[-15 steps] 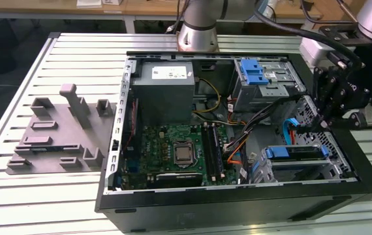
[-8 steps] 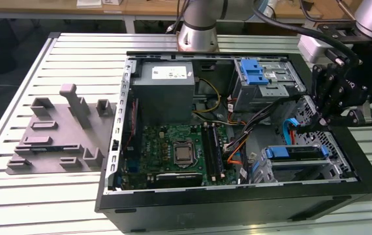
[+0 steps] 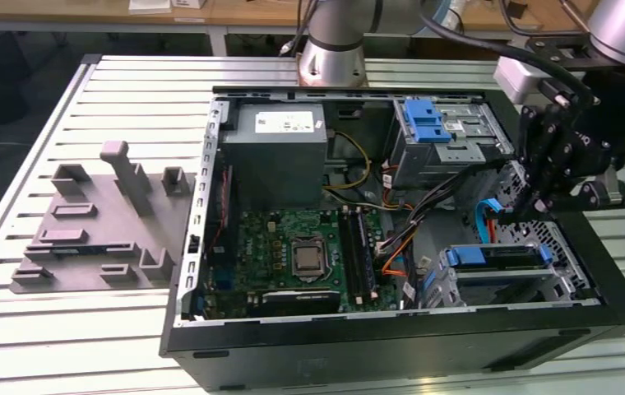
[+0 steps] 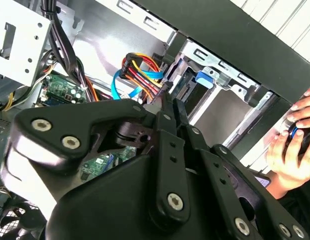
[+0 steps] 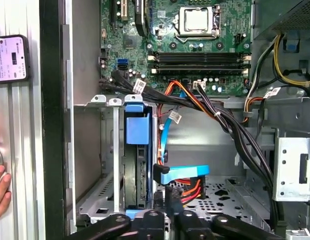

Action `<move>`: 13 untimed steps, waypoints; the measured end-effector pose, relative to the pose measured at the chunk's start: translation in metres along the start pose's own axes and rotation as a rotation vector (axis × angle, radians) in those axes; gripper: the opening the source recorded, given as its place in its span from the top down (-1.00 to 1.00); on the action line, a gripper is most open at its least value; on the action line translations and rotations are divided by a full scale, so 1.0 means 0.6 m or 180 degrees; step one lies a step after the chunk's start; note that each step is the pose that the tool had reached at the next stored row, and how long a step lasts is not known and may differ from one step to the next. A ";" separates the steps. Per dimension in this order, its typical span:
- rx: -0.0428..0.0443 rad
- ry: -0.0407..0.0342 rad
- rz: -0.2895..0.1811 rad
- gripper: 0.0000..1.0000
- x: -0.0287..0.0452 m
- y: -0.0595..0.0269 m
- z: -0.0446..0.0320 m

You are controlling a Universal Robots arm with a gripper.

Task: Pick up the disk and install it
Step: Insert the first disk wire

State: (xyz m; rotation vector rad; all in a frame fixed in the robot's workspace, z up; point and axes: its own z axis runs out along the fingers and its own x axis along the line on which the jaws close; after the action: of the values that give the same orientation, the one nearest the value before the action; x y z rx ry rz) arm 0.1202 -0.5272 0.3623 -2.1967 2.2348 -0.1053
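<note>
The open computer case lies on the slatted worktop, taking up the half toward the exterior view's right and reaching almost to the near edge. The grey holder sits right beside it, toward the edge at the exterior view's left. The disk is already seated in the metal cage in the case's near corner on the exterior view's right. It stands on edge between the cage's walls. In the first wrist view its blue carrier fills the slot closely, with little room on either side. The pincer hangs inside the case just behind that cage, close along the case's wall at the exterior view's right. In the second wrist view its fingers are drawn together with barely a slit between them, and the tips sit right at the bundle of coloured cables. Whether they nip a plug there I cannot tell. In the first wrist view the pincer sits just beside the disk's edge, under a blue connector. The space here is tight, with black cables crossing the gap between the cage and the motherboard. The upper cage with its blue latch closes off the far side. The floor of the case over the motherboard is more open. A person's hand rests on the worktop outside the case wall, near a phone.
</note>
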 end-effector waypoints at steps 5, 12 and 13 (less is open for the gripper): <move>0.0021 0.0010 0.0000 0.50 -0.005 0.003 0.005; 0.0027 0.0028 0.0000 0.50 -0.012 0.003 0.009; 0.0028 0.0034 -0.0001 0.50 -0.012 0.003 0.010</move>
State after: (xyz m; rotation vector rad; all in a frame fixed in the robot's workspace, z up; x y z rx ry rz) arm 0.1187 -0.5201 0.3557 -2.1972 2.2351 -0.1268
